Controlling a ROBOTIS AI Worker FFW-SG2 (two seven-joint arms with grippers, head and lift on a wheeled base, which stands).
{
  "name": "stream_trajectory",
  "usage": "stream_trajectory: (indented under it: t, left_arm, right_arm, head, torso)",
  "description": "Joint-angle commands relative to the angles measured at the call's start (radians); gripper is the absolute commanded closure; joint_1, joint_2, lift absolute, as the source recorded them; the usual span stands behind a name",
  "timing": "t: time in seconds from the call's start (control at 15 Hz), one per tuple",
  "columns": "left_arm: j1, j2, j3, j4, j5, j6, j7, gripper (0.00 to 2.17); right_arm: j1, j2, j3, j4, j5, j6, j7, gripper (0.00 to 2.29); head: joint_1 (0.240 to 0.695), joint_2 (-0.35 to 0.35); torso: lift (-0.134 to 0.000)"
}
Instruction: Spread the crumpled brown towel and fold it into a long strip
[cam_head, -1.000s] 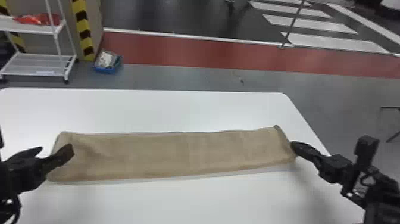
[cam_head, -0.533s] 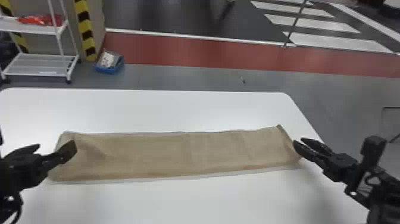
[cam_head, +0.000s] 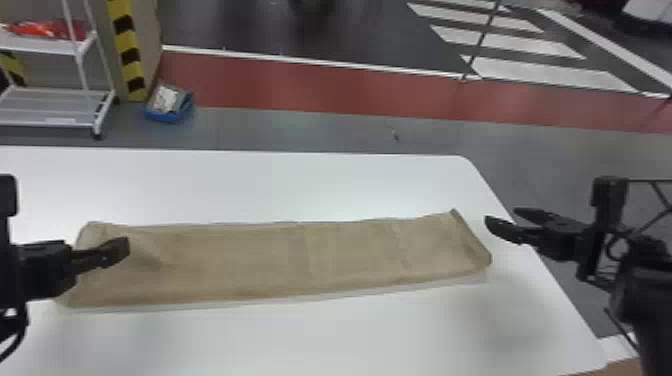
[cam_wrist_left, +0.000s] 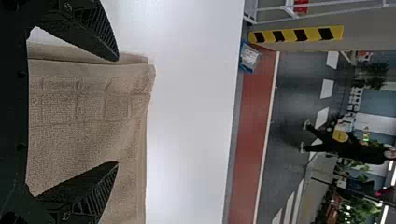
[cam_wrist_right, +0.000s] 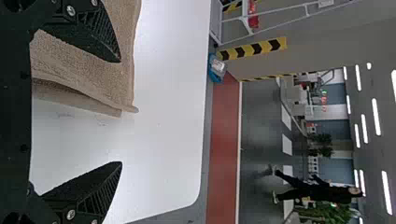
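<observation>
We see the brown towel (cam_head: 280, 262) lying as a long strip on the white bench (cam_head: 350, 340). Our left tool (cam_head: 102, 255) is above its left end, our right tool (cam_head: 504, 218) is near its right end, and both are spread apart.

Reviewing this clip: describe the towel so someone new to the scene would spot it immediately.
Find the big white table in front of the robot. On it lies the brown towel, a long flat strip running left to right between the two black arms. Its tan fabric sets it apart from the smooth white tabletop around it.
</observation>
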Motion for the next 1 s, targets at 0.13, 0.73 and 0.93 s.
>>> stream_trajectory:
  t: [0.13,0.73,0.93]
  left_arm:
    - [-0.034,-0.005,-0.025,0.005,-0.045,0.067,0.006,0.1]
    - [-0.046,-0.002,-0.03,0.03,-0.053,0.067,0.011,0.1]
    - [-0.046,0.0,-0.03,0.03,-0.05,0.067,0.011,0.1]
  right_arm:
    - [-0.058,-0.011,0.019,0.026,0.082,0.049,0.038,0.07]
    - [-0.058,-0.017,0.019,0.042,0.076,0.033,0.04,0.13]
    - [-0.058,-0.015,0.021,0.04,0.079,0.036,0.04,0.13]
  head:
    - [0.695,-0.253]
    - [0.695,-0.256]
    - [0.695,-0.255]
  torso:
    - [-0.124]
    - [-0.124]
    - [-0.124]
